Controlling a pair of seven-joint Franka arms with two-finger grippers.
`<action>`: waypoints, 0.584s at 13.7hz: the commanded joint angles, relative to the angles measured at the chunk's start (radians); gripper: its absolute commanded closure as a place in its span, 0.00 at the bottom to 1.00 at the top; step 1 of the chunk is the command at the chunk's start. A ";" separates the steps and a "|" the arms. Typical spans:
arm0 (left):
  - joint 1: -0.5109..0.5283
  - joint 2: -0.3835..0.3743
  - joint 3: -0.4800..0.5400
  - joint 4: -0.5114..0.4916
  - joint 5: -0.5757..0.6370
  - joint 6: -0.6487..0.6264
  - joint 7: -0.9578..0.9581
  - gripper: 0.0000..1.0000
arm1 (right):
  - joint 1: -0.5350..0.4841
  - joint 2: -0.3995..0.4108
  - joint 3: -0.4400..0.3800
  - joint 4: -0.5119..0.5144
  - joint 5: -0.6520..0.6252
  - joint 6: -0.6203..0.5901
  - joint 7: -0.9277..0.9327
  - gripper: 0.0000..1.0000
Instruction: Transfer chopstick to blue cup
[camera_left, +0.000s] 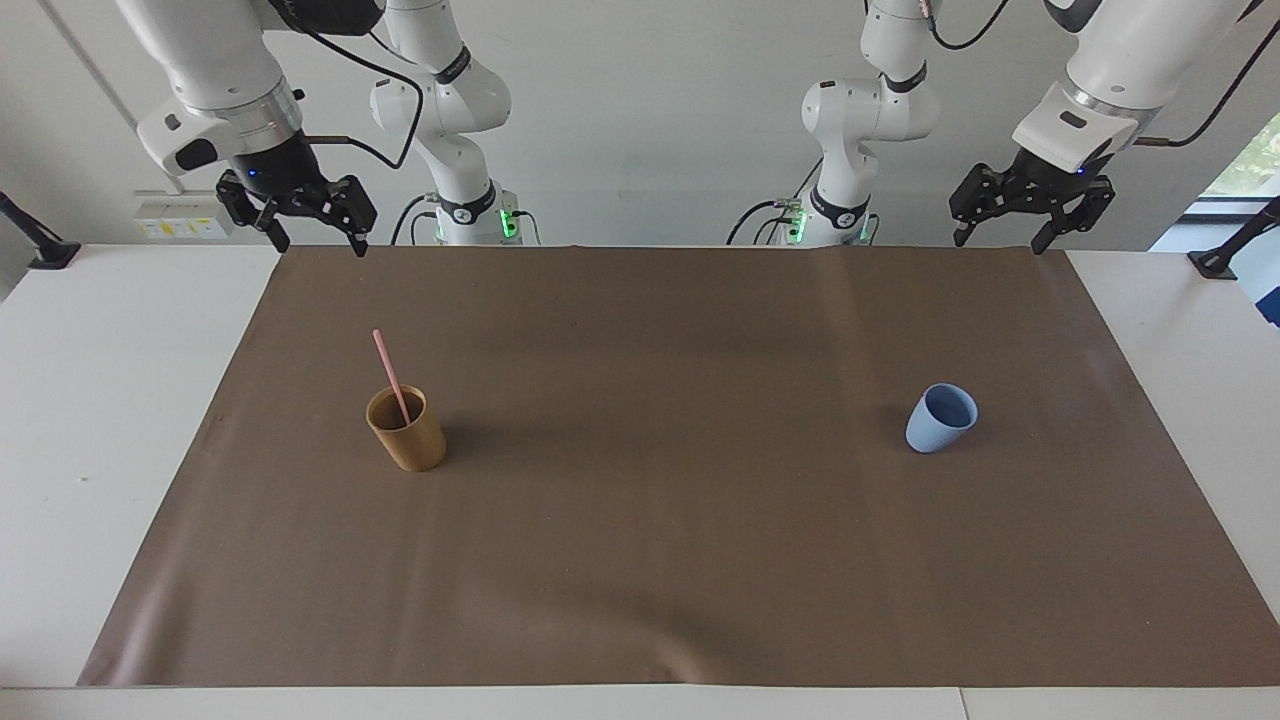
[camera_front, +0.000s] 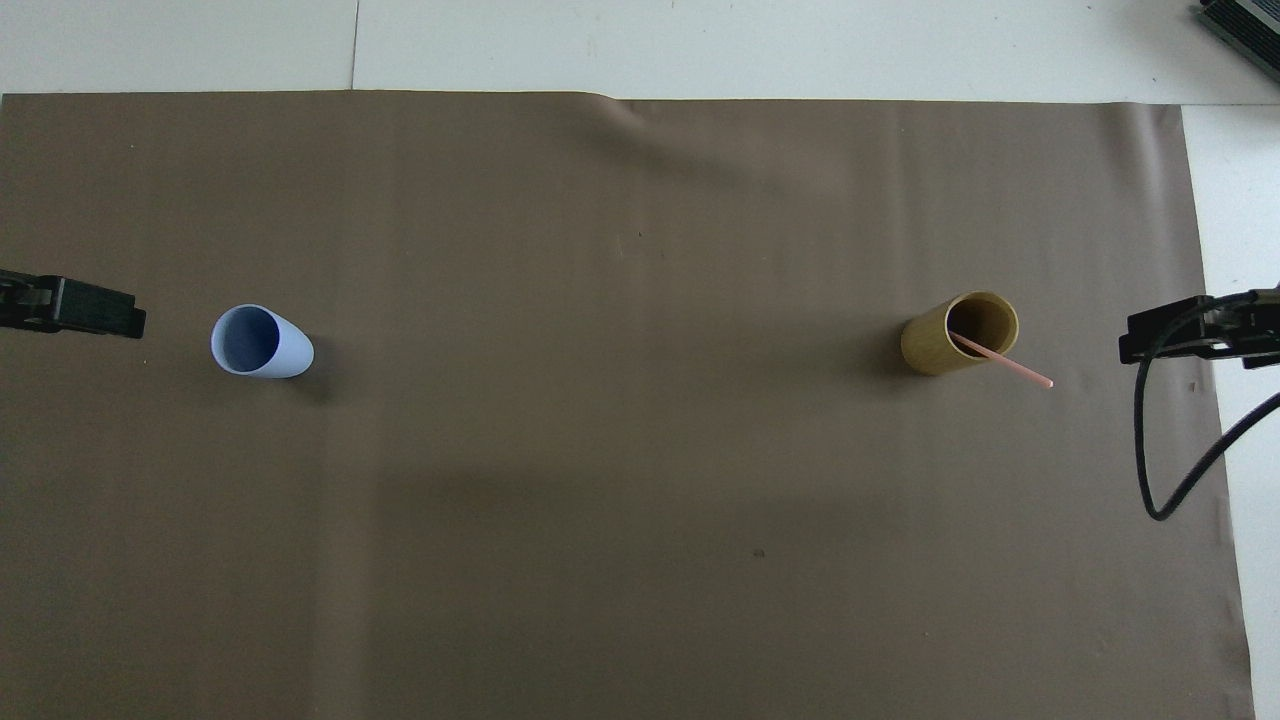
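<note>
2 hands, right hand (camera_left: 313, 240) and left hand (camera_left: 1001, 238), both spread, empty. Chopstick (camera_left: 390, 378) in tan cup (camera_left: 406, 429); blue cup (camera_left: 940, 418) empty. Pending: right hand descends, pinches stick.

A robotics lab — two white arms (camera_left: 440, 110) are standing bolted at a white table (camera_left: 110, 400) with status lights glowing green, cables trailing along a bare pale wall. A brown mat (camera_left: 660, 500) is covering the tabletop as a test surface — nothing domestic is showing.
</note>
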 joint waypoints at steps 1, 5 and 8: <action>0.023 -0.019 -0.007 -0.126 0.014 0.121 0.007 0.00 | -0.009 -0.022 0.010 -0.028 0.005 0.008 -0.014 0.00; 0.056 -0.019 -0.007 -0.286 0.014 0.277 0.068 0.00 | 0.003 0.000 0.011 -0.093 0.003 0.107 -0.021 0.00; 0.070 -0.007 -0.007 -0.382 0.014 0.392 0.079 0.00 | 0.022 0.069 0.011 -0.123 0.002 0.124 -0.030 0.00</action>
